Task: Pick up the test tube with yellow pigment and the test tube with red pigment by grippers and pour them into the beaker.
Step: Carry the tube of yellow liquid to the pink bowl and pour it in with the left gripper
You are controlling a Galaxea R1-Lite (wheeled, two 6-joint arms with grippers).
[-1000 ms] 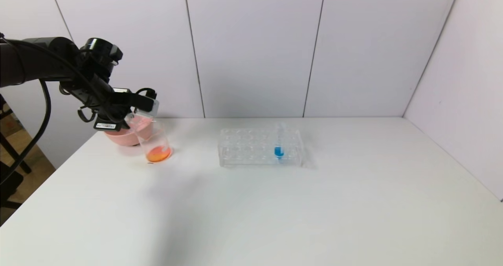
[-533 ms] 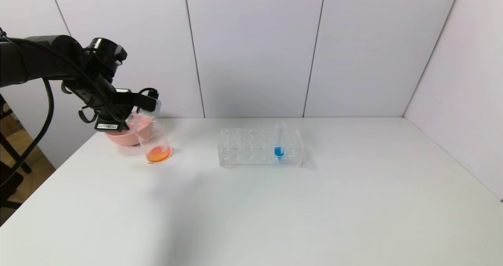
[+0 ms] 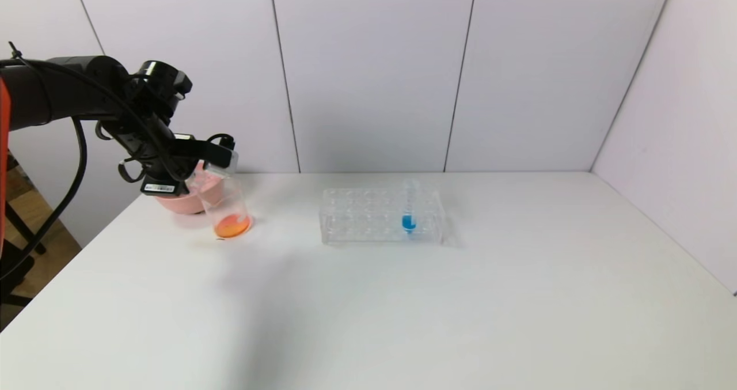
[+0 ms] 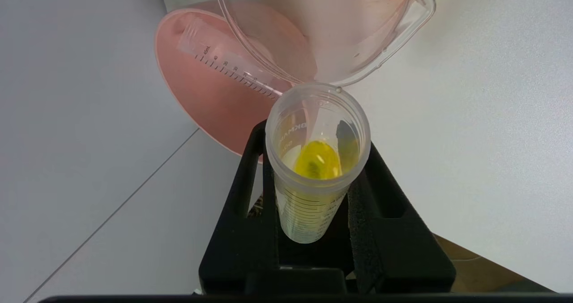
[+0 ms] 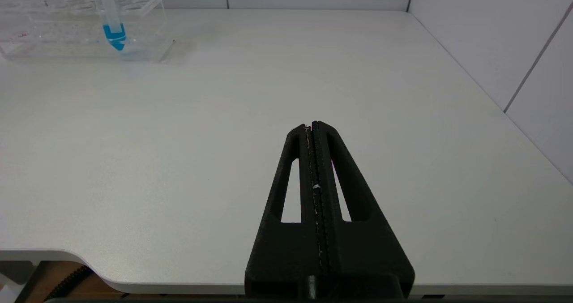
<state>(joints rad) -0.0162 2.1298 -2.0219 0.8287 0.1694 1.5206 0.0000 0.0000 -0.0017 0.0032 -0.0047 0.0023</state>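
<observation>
Left tool (image 4: 313, 195): clamped on test tube with yellow pigment (image 4: 317, 160), tilted, mouth at rim of beaker (image 3: 225, 208); since a second ago arm has barely moved. Beaker: on desk (image 3: 403, 298), orange liquid in bottom, touching front of pink bowl (image 3: 178, 201); unmoved. Emptied tube (image 4: 233, 68) lies in bowl. Rack (image 3: 381, 216) with blue tube (image 3: 409, 211): well right of beaker, unchanged. Right tool (image 5: 313, 128): fingers together, above desk right of rack.

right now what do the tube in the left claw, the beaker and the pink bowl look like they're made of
The slim tube with yellow liquid in the left claw: probably translucent, slightly cloudy plastic, with printed graduations. The small clear beaker with a pouring lip: glossy and see-through with a thin rim, plastic or glass, hard to tell. The round pink bowl: opaque, smooth and matte, likely plastic.
</observation>
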